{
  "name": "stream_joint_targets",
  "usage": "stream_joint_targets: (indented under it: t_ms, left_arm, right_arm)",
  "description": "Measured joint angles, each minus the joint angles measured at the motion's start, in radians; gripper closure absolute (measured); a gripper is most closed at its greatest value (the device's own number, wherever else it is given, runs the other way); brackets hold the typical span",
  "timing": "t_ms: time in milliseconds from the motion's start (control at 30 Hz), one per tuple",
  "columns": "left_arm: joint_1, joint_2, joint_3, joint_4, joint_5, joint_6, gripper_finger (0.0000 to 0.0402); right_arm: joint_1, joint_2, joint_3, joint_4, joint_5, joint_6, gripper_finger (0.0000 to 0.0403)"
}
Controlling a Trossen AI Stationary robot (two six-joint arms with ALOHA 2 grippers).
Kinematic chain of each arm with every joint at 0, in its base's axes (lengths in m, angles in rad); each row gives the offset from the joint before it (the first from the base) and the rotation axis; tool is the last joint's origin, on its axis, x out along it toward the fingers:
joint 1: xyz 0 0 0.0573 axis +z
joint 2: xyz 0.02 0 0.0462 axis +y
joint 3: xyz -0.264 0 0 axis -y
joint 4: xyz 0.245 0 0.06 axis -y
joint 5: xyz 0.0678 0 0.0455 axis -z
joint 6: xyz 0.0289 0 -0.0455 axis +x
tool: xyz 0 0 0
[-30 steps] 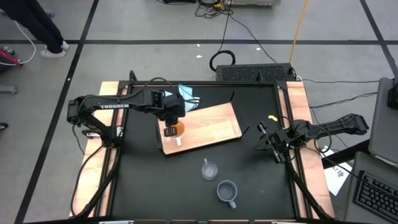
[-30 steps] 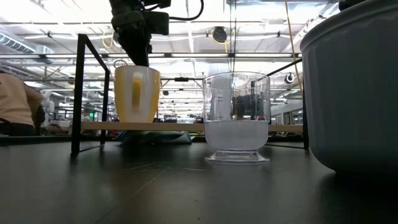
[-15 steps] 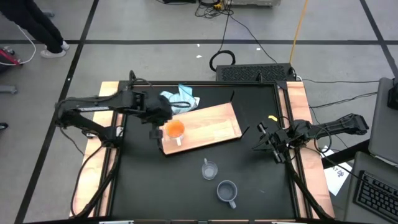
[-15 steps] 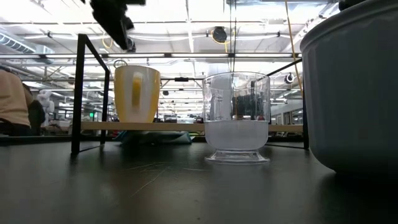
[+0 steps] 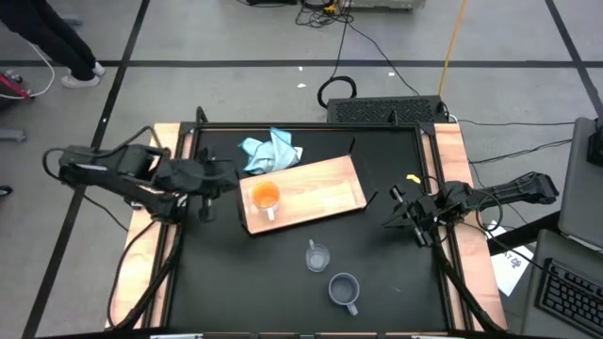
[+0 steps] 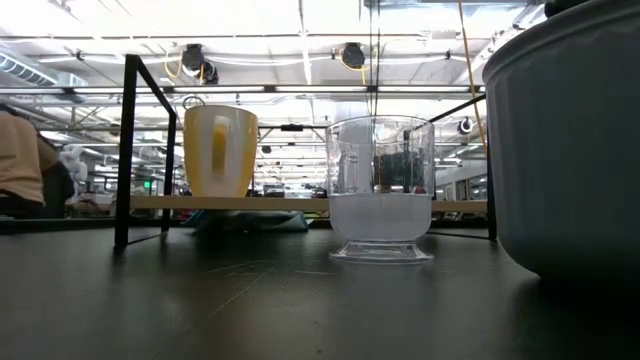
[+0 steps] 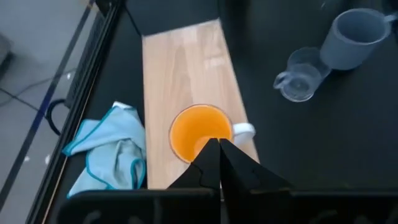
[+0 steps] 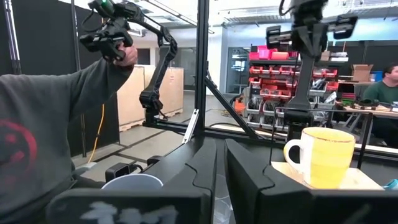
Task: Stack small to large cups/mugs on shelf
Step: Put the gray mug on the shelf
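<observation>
The orange mug [image 5: 265, 197] stands upright on its base at the left end of the shelf [image 5: 316, 188], its white handle [image 7: 244, 130] toward the near edge; the low view shows the mug [image 6: 220, 150] on the shelf [image 6: 300, 203]. The clear glass cup [image 5: 317, 256] and the grey-blue mug [image 5: 344, 289] stand on the black table nearer the front. My left gripper [image 5: 226, 177] is shut, off the shelf's left end, pointing at the orange mug [image 7: 199, 134]. My right gripper [image 5: 405, 213] waits shut by the table's right edge.
A crumpled light-blue cloth [image 5: 271, 151] lies behind the shelf's left end. A black frame [image 6: 125, 150] runs around the table. In the right wrist view a person's grey sleeve [image 8: 50, 118] shows beyond the table. Bare black table lies between the shelf and the two front cups.
My left gripper has drawn away from the orange mug's rim, rising out of the low view and pulling back toward the table's left edge. The orange mug has stayed upright on the shelf where it was.
</observation>
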Motion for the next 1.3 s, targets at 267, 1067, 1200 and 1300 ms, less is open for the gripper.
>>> stream_joint_targets:
  t_ms: [267, 1067, 1200, 1300]
  left_arm:
    - [-0.117, -0.072, -0.015, -0.072, -0.159, -0.145, 0.0401]
    - [-0.127, -0.474, -0.770, 0.842, 0.079, 0.130, 0.0401]
    - [-0.159, -0.508, -0.829, 0.883, 0.039, 0.164, 0.0401]
    - [-0.172, -0.531, -0.861, 0.876, -0.029, 0.191, 0.0401]
  right_arm:
    - [0.000, 0.000, 0.000, -0.001, 0.000, 0.019, 0.0378]
    - [0.000, 0.000, 0.000, -0.001, 0.000, 0.019, 0.0378]
    - [0.000, 0.000, 0.000, -0.001, 0.000, 0.019, 0.0378]
    - [0.000, 0.000, 0.000, -0.001, 0.000, 0.019, 0.0378]
